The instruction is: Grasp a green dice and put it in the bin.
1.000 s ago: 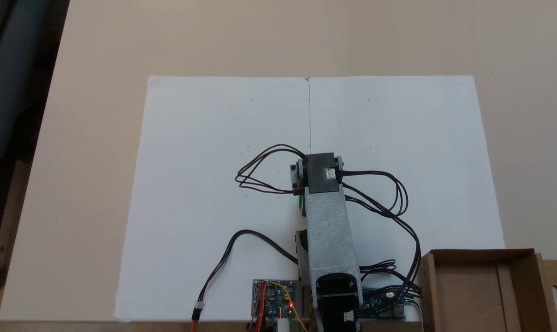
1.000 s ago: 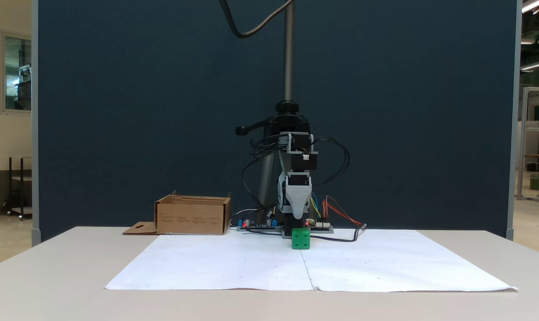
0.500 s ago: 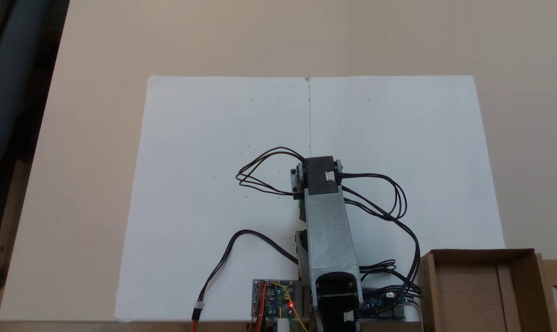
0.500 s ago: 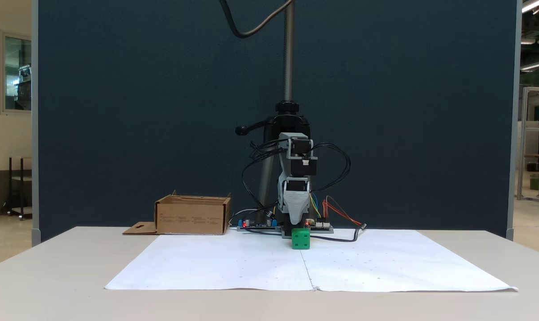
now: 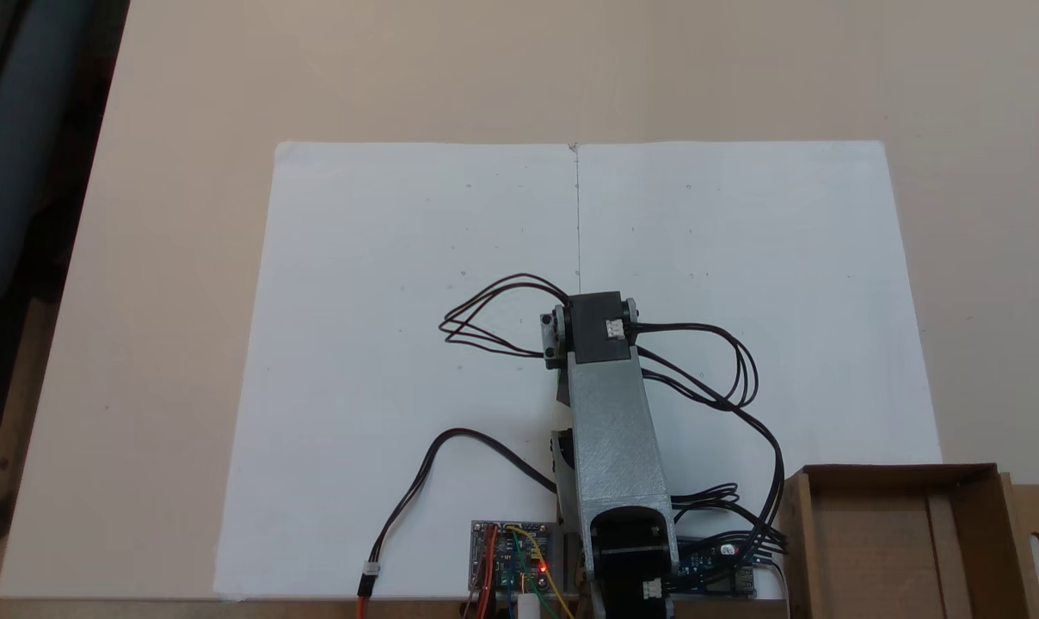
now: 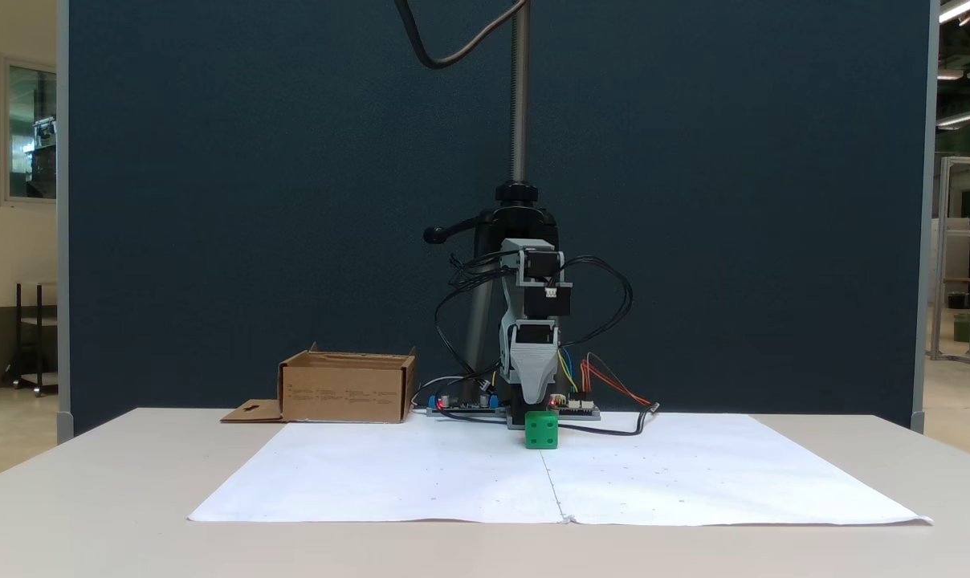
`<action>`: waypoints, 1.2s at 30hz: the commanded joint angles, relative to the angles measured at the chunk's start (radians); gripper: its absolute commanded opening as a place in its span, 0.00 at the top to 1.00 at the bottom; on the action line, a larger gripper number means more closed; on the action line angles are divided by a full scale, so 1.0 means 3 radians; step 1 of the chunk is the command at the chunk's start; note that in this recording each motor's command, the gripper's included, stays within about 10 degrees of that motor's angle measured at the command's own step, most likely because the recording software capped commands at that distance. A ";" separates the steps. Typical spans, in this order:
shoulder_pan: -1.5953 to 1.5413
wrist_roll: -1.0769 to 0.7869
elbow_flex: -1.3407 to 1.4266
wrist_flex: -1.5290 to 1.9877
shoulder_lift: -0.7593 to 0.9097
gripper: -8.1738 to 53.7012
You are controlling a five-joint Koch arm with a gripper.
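Observation:
The green dice (image 6: 541,429) sits on the white paper (image 6: 421,474), right in front of the arm's base. In the view from above, the arm (image 5: 612,421) covers it. My gripper (image 6: 535,403) points straight down, just above and slightly behind the dice. Its jaws overlap from the front, so their gap is not readable. The bin (image 6: 347,391) is a shallow brown cardboard box at the left of the base, with its flap lying flat beside it. From above, the bin (image 5: 898,471) lies at the bottom right, holding nothing.
Circuit boards (image 5: 511,554) and loose black cables (image 5: 485,318) surround the arm's base. A camera pole (image 6: 520,96) rises behind it before a dark blue partition. The paper (image 5: 399,258) spreads wide over the beige table (image 5: 184,172).
The wrist has sunk a little toward the dice and drawn slightly back. The green sliver seen beside the arm from above is now covered. The dice has not moved.

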 commanded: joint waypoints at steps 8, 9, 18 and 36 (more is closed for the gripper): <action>-0.0194 0.0159 -0.0020 -0.0358 -0.0358 0.17; -0.0194 0.0159 -0.0015 -0.0378 -0.0378 0.17; -0.0189 0.0159 0.0036 -0.0419 -0.0614 0.17; -0.0194 0.0159 0.0404 -0.1130 -0.0777 0.17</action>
